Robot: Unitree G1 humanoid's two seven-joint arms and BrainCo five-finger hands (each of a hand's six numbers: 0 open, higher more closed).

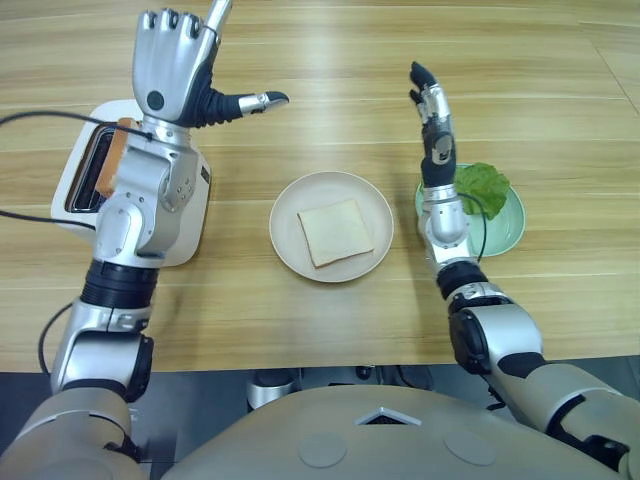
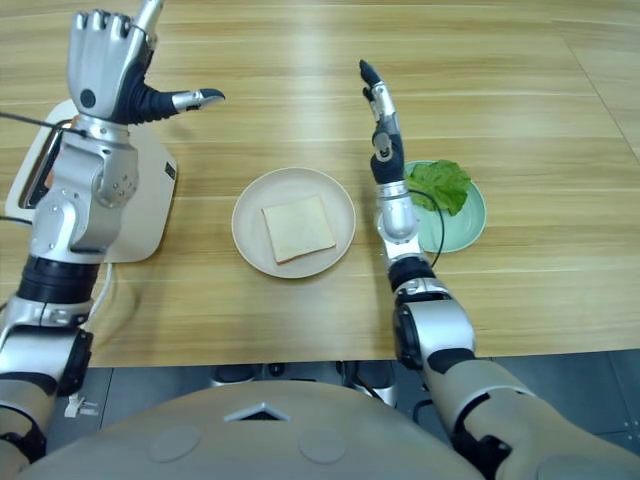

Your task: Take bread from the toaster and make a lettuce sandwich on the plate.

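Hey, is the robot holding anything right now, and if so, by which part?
Nothing is held. The left hand is up over the toaster, the right hand beside the lettuce; both look empty.

toaster [image 2: 148, 215] at left, bread piece [image 1: 108, 170] in its slot | plate [image 1: 290, 200] at centre, bread slice [image 1: 335, 232] on it | dish [image 1: 510, 232] at right, lettuce [image 1: 483, 185] on it

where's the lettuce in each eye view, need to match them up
left eye view: lettuce right of centre, lying on the far side of the green dish.
right eye view: lettuce again right of centre, a little nearer the middle, on the same dish.
shared landmark: the plate with a bread slice on it, left of the lettuce.
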